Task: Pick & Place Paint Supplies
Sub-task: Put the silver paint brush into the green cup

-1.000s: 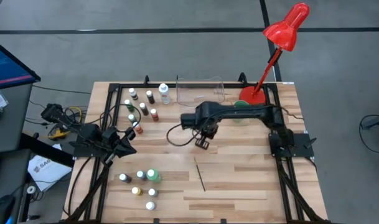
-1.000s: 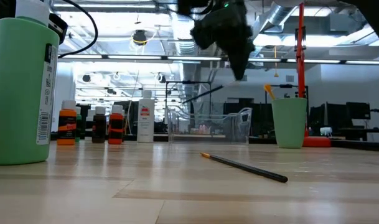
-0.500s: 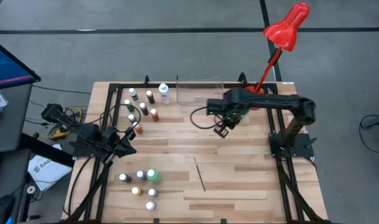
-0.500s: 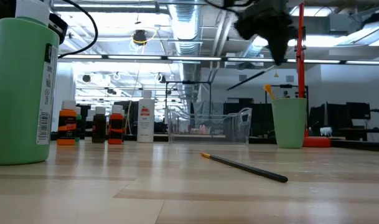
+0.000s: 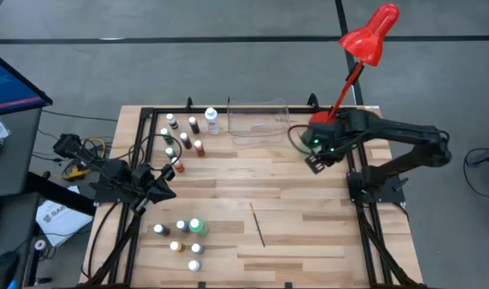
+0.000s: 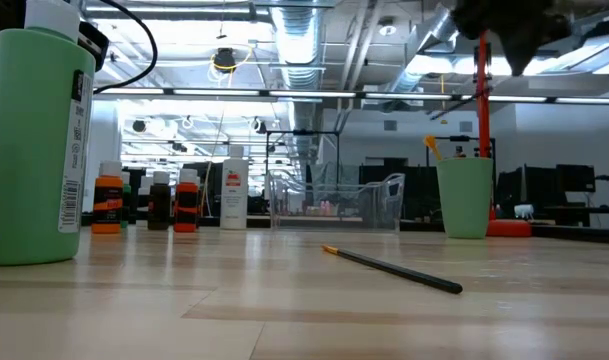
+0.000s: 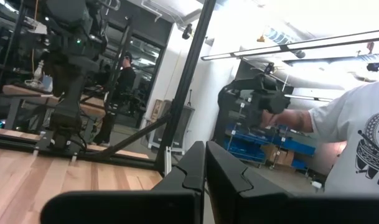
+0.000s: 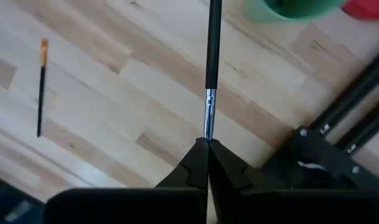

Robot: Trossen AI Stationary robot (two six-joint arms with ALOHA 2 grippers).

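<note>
A robotics lab or workshop: exposed ceiling ducts (image 6: 314, 40) above the wooden table (image 5: 308, 217), other robot rigs (image 7: 68, 74) behind it, a person (image 7: 357, 149) nearby.

We see a thin dark brush (image 8: 211, 62) pinched at a slant between closed fingers, another brush (image 5: 258, 224) flat mid-table, small bottles (image 5: 182, 137) clustered far-left, more bottles (image 5: 184, 237) grouped near-left, including a taller green bottle (image 5: 196, 226).

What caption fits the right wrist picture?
Right gripper shut on a thin brush, above the wooden table near the green cup.
</note>
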